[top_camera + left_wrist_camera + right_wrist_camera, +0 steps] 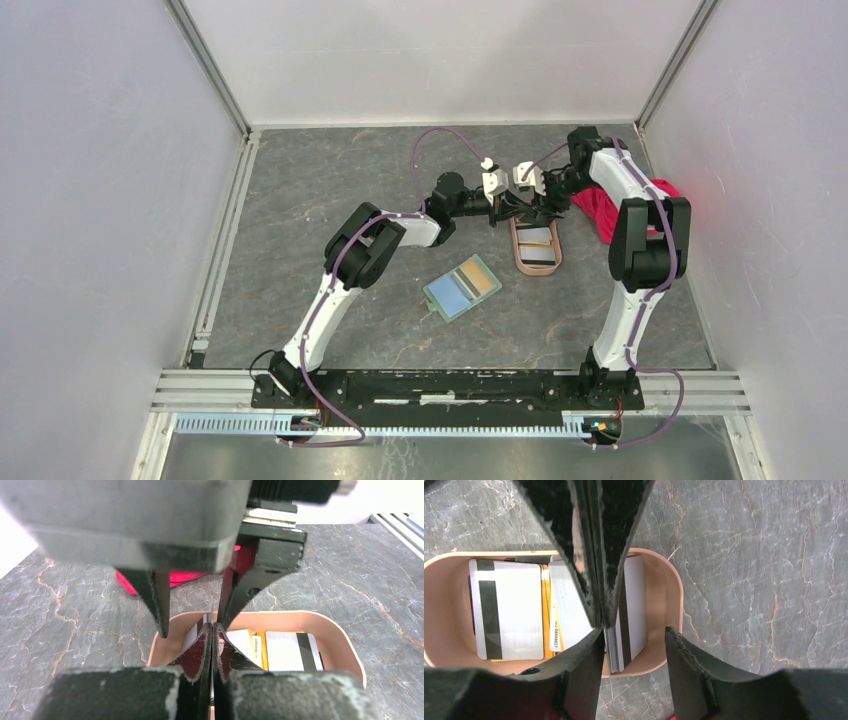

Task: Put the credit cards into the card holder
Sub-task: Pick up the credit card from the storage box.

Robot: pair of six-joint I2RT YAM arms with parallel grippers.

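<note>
Seeing left gripper [213,630] pressed together on the edge of a striped card [634,600], whitish with a dark stripe, tilted steeply over the far end of the tray [666,595]. Seeing right gripper [634,630] spread, that same card sitting between its fingers: one finger just beside the card's edge, the other apart from it. Finding the other credit cards [514,615] lying flat and overlapped in the tray, right under both grippers: one whitish with a stripe, one yellow-orange, another whitish. Locating the card holder [462,287] lying open on the table [330,190], well apart from both grippers, on the base side of the tray. Noting a yellow-orange band on one half of it; not resolving whether that is a card.

Losing the pinch point itself behind the left fingers. Not telling whether one card or several are being pinched, the edge looking layered. Getting the red-pink cloth [598,208] only partly, cut off by the right arm. Finding the top view too small for finger detail.

Looking at a grey stone-look tabletop with pale veins, white panels boxing in three sides, aluminium rails running along the edges.
</note>
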